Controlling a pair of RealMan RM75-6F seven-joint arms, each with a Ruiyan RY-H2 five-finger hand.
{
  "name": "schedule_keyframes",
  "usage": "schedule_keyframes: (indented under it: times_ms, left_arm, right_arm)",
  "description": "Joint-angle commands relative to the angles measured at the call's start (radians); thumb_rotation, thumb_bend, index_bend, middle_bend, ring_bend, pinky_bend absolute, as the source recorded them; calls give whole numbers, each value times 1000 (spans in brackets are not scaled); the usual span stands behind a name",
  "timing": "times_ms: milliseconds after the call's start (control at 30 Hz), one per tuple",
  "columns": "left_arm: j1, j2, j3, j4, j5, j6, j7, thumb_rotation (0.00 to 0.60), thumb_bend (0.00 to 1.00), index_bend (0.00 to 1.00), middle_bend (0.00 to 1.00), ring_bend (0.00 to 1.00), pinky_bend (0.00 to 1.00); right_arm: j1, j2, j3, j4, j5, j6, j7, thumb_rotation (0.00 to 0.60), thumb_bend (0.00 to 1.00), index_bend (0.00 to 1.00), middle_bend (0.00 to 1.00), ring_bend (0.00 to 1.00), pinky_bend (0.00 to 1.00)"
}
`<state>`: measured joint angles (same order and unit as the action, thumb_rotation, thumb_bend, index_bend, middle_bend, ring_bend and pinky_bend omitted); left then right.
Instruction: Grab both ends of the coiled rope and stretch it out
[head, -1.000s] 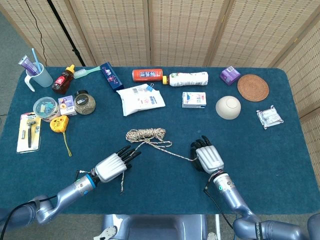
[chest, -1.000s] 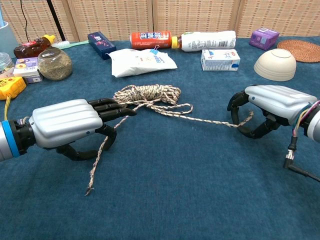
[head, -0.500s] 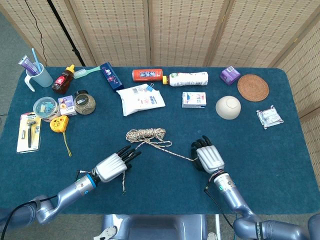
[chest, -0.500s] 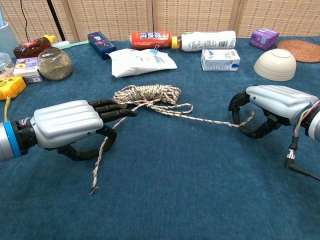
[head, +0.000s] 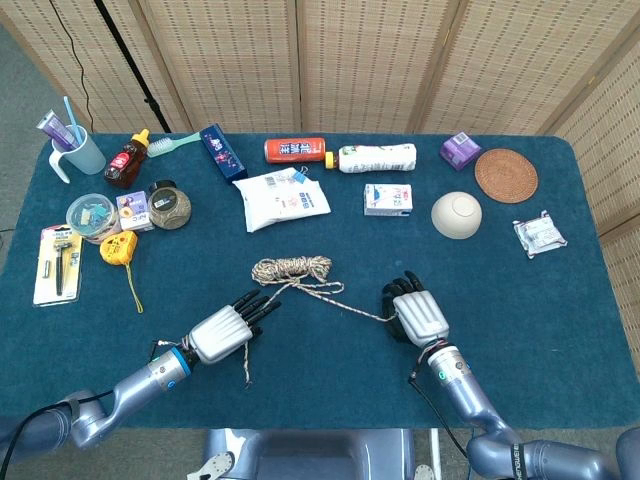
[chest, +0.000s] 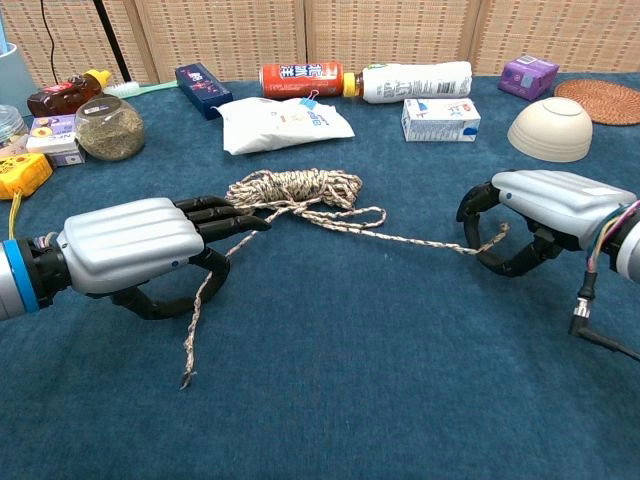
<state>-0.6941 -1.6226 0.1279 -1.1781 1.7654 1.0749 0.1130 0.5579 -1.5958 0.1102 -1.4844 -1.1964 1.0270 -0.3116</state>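
Barely any change vs half a sec back: left hand (chest: 130, 245) has nudged a touch, and the free tail of the rope (chest: 300, 190) under it now lies a bit straighter toward the near edge. Right hand (chest: 545, 215) hasn't budged. Coil sits bunched mid-worktop (head: 330, 390), between the two hands, so no real stretch yet. Looks to me like grips are being settled before the pull.

Left fingers (chest: 225, 215) reach out nearly straight, bar the index, which curls down to meet the thumb at the strand; rope passes between them, so prob pinched, but can't be sure it's tight. Right fingers (chest: 478, 205) curl narrow around the other end, holding it; the line from there to the coil runs fairly straight.

Chest view shows the thumb-under-strand detail and the right curl. Head view (head: 222, 333) hides that beneath the hand backs but gives the layout: coil (head: 292, 268) just ahead of the left fingertips, right hand (head: 418, 315) well apart from it.
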Motion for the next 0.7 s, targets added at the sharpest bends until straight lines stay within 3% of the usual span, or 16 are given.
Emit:
schedule_keyframes:
  times_ms: [33, 700]
  left_arm:
    - [0, -1, 0, 1, -1, -1, 2, 600, 384, 555, 0, 0, 0]
    - [4, -2, -2, -3, -10, 1, 9, 600, 459, 589, 0, 0, 0]
  right_arm:
    - [0, 0, 0, 1, 0, 0, 1, 600, 511, 608, 264, 162, 0]
    - [-1, -1, 1, 1, -4, 3, 5, 600, 510, 611, 266, 162, 0]
